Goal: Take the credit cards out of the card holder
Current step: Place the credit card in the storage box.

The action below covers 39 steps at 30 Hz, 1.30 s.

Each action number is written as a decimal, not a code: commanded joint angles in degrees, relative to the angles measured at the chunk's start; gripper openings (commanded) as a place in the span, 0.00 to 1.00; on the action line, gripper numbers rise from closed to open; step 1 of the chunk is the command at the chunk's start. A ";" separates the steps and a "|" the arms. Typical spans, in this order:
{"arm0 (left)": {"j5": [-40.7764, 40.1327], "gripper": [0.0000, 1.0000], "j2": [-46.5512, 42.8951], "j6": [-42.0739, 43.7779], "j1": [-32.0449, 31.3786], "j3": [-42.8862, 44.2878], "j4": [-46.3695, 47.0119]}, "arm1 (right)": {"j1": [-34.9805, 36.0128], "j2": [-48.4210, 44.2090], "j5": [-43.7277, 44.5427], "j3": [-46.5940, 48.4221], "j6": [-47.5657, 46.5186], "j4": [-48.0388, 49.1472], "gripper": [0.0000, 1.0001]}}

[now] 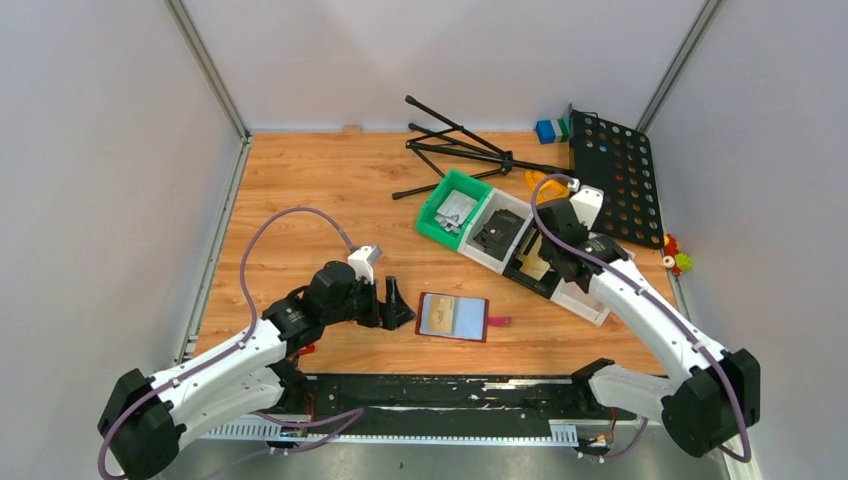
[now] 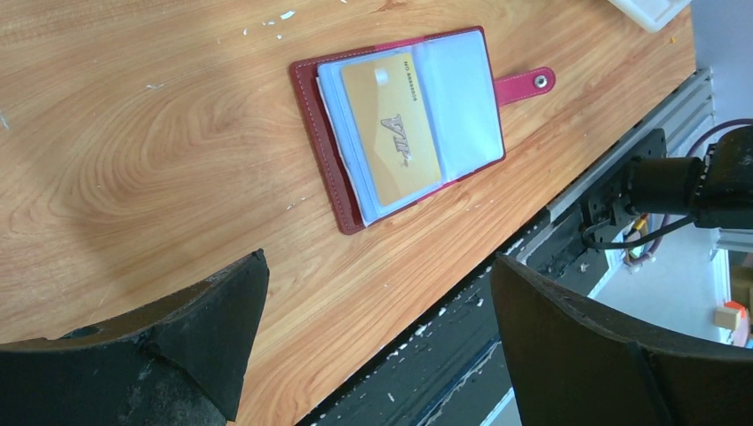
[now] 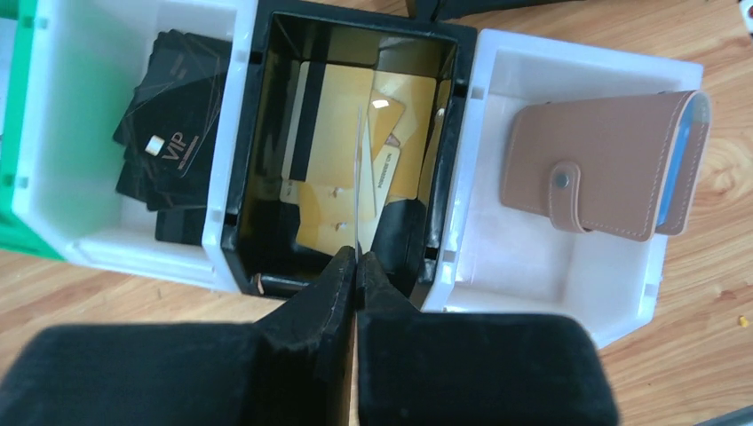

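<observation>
Containers and contents

Card holder (image 2: 457,98) open on table (image 2: 133,160), gold card (image 2: 391,129) in sleeve, near splayed left gripper (image 2: 377,275). Right gripper (image 3: 357,262) clenched on edge-on card (image 3: 355,177) over black bin (image 3: 244,177) of gold cards (image 3: 328,133); black cards (image 3: 169,133), tan wallet (image 3: 604,164) in flanking white bins (image 3: 53,177).

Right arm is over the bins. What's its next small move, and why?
Probably open the right gripper and let the card drop. Its jaws are shut on that thin card, seen edge-on, and it hangs over the black bin, where other gold cards lie.
</observation>
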 commanded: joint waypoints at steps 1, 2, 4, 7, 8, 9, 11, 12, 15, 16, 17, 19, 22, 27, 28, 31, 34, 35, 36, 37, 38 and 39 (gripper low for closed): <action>-0.23 1.00 0.65 2.03 -0.13 0.47 0.95 | -0.33 3.46 6.22 3.89 -1.64 -0.86 0.01; -0.22 1.00 0.76 2.20 -0.09 0.51 0.86 | -0.38 4.36 6.97 4.13 -1.67 -0.49 0.02; -0.14 1.00 0.86 2.49 -0.09 0.55 0.64 | -0.33 6.38 8.43 4.70 -1.75 -0.43 0.04; -0.13 1.00 0.88 2.81 -0.09 0.38 0.58 | -0.60 9.97 9.47 5.60 -1.57 -0.26 0.06; -0.17 1.00 0.90 2.94 -0.09 0.34 0.71 | -0.74 11.04 9.28 5.78 -1.48 -0.18 0.06; -0.07 1.00 0.98 3.04 -0.10 0.29 0.81 | -0.77 12.11 9.03 5.91 -1.47 0.23 0.06; 0.07 1.00 1.20 3.25 -0.09 0.18 0.97 | -0.90 14.24 8.54 6.27 -1.41 0.90 0.09; 0.15 1.00 1.36 3.26 -0.09 0.16 1.05 | -0.87 15.35 8.28 6.68 -1.40 0.92 0.26; 0.80 1.00 1.63 3.43 -0.09 0.23 1.08 | -0.90 17.10 4.56 8.64 -2.45 1.28 0.86; 0.90 1.00 1.57 3.55 -0.09 0.33 0.96 | -0.89 16.20 1.82 8.18 -4.11 3.42 0.88; 1.00 1.00 1.53 3.70 -0.09 0.38 0.81 | -1.00 13.80 -1.14 6.70 -5.62 6.47 0.88; 1.23 1.00 1.58 3.78 -0.09 0.51 0.66 | -1.08 9.47 -6.27 3.99 -7.50 11.45 0.88; 1.89 0.99 1.86 3.51 -0.09 0.36 0.93 | -1.44 3.65 -13.72 0.82 -9.89 15.20 0.84; 3.07 0.96 4.04 2.85 -0.10 -0.35 3.18 | -1.40 -1.92 -33.30 -3.15 -11.14 14.05 0.84; 3.45 0.94 4.66 2.69 -0.12 -0.30 3.73 | -1.41 -2.60 -37.13 -4.05 -10.78 13.17 0.84; 4.95 0.91 6.97 2.00 -0.18 -0.28 5.45 | -1.38 -4.85 -45.84 -8.28 -8.37 11.06 0.80; 5.53 0.89 9.47 1.35 -0.17 -0.28 6.95 | -1.02 -7.28 -51.22 -13.95 -5.13 11.35 0.76; 5.69 0.88 10.29 1.23 -0.17 -0.35 7.36 | -0.73 -8.11 -51.70 -15.59 -4.30 11.39 0.75; 5.90 0.86 11.23 1.09 -0.17 -0.36 7.93 | -0.07 -8.84 -51.40 -16.99 -3.65 11.23 0.75; 5.89 0.85 12.10 0.97 -0.25 -0.32 8.29 | 0.52 -9.49 -50.57 -18.23 -2.90 10.90 0.76; 5.67 0.84 13.08 0.82 -0.26 -0.17 8.41 | 1.07 -9.97 -49.24 -19.24 -2.11 10.50 0.78; 5.33 0.83 13.82 0.71 -0.26 -0.03 8.39 | 1.72 -10.28 -47.84 -20.09 -1.50 10.24 0.77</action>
